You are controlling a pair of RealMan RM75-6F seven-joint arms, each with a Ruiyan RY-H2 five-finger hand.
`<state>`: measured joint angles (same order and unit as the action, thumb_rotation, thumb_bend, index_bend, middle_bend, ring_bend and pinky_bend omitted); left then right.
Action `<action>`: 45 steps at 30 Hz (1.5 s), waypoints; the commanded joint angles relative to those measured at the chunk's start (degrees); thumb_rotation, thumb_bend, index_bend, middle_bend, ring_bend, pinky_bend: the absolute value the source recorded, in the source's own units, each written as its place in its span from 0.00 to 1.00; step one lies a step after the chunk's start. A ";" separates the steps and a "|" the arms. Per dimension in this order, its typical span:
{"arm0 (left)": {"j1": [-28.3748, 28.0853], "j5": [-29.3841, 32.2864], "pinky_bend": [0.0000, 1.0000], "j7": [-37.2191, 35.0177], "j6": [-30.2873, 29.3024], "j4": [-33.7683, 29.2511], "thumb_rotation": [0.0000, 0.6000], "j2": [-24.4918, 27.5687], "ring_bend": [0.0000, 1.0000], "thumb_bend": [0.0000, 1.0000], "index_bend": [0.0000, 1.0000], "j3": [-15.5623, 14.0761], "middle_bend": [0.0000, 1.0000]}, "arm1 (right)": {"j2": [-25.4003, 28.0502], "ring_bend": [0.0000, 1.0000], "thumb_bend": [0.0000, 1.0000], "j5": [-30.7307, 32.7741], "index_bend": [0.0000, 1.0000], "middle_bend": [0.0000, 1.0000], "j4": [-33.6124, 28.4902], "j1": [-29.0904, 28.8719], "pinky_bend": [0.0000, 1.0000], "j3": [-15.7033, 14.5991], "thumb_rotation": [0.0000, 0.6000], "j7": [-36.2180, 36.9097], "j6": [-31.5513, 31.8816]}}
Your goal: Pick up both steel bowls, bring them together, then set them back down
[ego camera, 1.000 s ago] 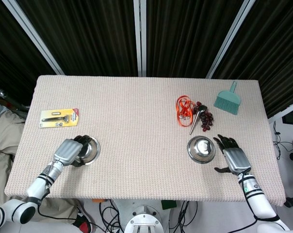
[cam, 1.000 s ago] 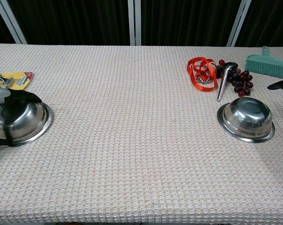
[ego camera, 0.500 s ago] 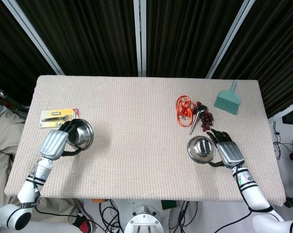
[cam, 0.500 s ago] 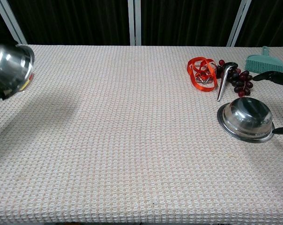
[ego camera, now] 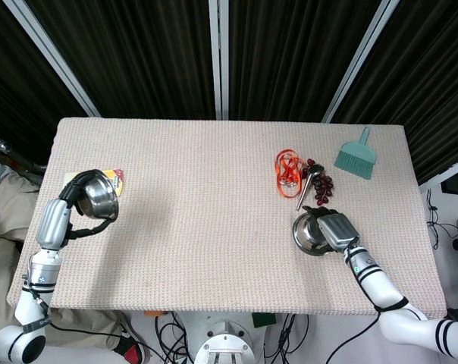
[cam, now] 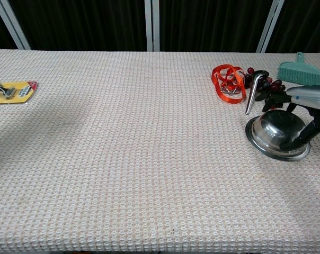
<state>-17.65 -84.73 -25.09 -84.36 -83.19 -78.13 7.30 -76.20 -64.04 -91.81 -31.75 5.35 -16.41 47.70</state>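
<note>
Table (ego camera: 214, 227): R fingers (cam: 308, 127) over bowl (cam: 274, 135), L bowl (ego camera: 100, 196) held.

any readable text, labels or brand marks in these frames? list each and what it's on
None can be read.
Yellow blister card: it has printing and a red corner patch, but all of it is too small and blurred to read in the chest view; in the head view the lifted steel bowl mostly hides it.
Bowls, teal brush, orange strap: no markings visible.
</note>
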 commanded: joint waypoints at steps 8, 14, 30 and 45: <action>0.21 -0.52 0.64 -2.11 -0.05 0.75 1.00 -0.29 0.41 0.31 0.58 0.54 0.50 | 0.29 0.44 0.33 -2.31 0.68 0.49 -1.12 1.51 0.58 -0.14 1.00 2.17 5.33; 0.75 -0.65 0.64 -6.68 -0.70 -0.92 1.00 0.28 0.41 0.31 0.58 1.03 0.50 | 5.17 0.47 0.33 -10.26 0.71 0.51 -6.58 5.73 0.61 2.28 1.00 14.24 15.05; -8.98 -9.39 0.63 -48.76 3.27 -4.26 1.00 -5.91 0.43 0.34 0.61 3.74 0.52 | -13.89 0.47 0.36 -20.22 0.72 0.52 -2.49 1.68 0.62 14.38 1.00 57.69 30.47; -18.25 -8.67 0.65 -49.14 9.80 -2.73 1.00 -7.59 0.46 0.34 0.63 5.68 0.54 | -20.53 0.47 0.37 -18.60 0.72 0.52 0.57 -8.00 0.62 19.00 1.00 58.23 24.83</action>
<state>-35.18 -94.08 -75.05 -75.03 -85.92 -85.64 12.30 -96.37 -82.82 -91.57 -39.38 24.05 41.89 72.73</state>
